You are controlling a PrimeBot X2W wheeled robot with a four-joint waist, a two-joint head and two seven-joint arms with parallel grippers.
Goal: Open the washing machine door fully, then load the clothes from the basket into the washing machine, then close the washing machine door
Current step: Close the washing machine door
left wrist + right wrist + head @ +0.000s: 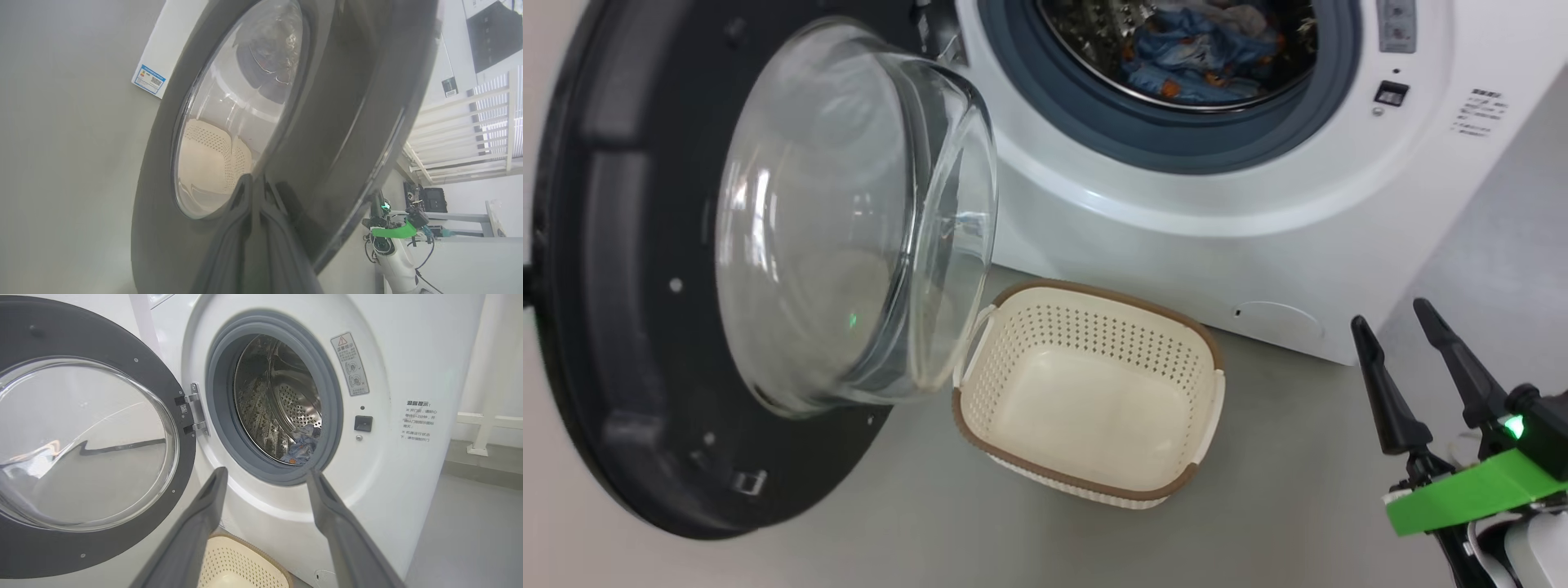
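The washing machine door stands swung out to the left, its clear glass bowl bulging toward the basket. Blue printed clothes lie inside the steel drum of the white washing machine; the right wrist view shows the clothes low in the drum. The cream basket sits on the floor below the opening, with nothing in it. My left gripper is shut, tips against the door's glossy black outer face. My right gripper hangs open at the lower right, holding nothing, and points at the drum opening.
Grey floor spreads around the basket and to the machine's right. A white railing stands beyond the machine's right side. A round flap sits low on the machine's front. The door hinge is left of the opening.
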